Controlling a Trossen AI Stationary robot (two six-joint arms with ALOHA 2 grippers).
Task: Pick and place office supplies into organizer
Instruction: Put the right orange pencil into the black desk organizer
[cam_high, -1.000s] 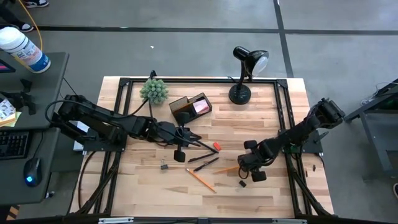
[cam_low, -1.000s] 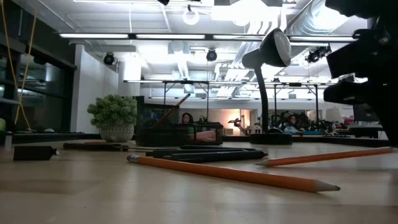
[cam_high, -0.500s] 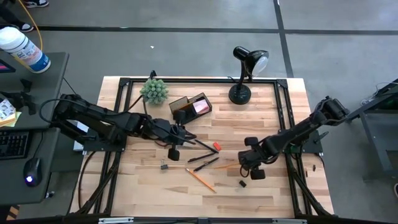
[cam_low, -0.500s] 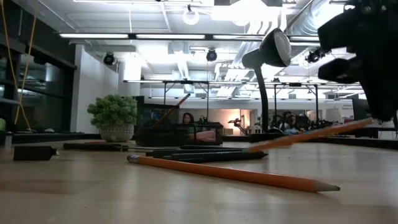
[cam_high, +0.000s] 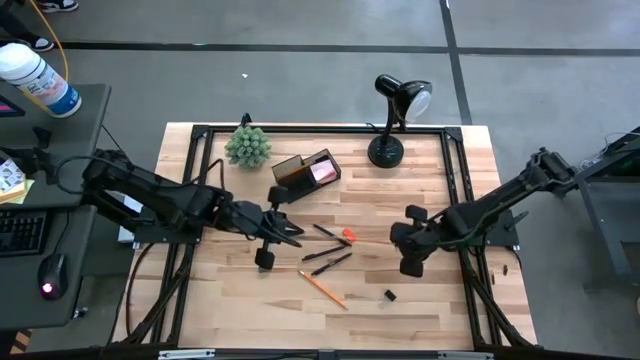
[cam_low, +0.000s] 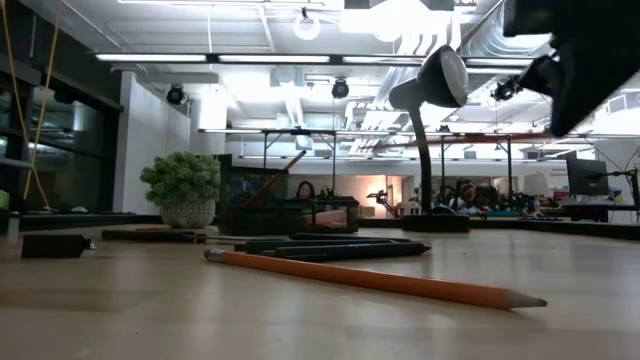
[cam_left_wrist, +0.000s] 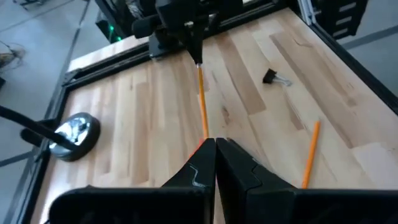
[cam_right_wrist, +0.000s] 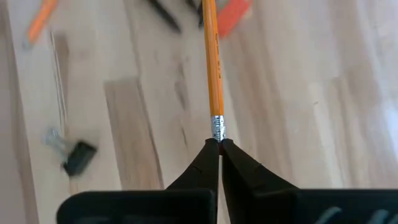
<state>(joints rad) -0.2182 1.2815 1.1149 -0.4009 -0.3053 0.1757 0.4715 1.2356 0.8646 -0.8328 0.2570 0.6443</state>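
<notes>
The wooden surface (cam_high: 420, 180) carries everything, with the organizer (cam_high: 305, 172) near its far edge between plant (cam_high: 247, 146) and lamp (cam_high: 392, 120). The right gripper (cam_high: 400, 240) hovers right of centre, fingers closed on the eraser end of a pencil (cam_right_wrist: 212, 68) — held by the tip, probably so the shaft can drop upright into a compartment. The left gripper (cam_high: 285, 228) sits left of centre, fingers closed; whether it holds anything cannot be told. Pens (cam_high: 330, 258), another pencil (cam_high: 322, 289), an eraser (cam_high: 347, 236) and a clip (cam_high: 389, 295) lie loose between the arms — the organizer's compartments are hard to make out.
</notes>
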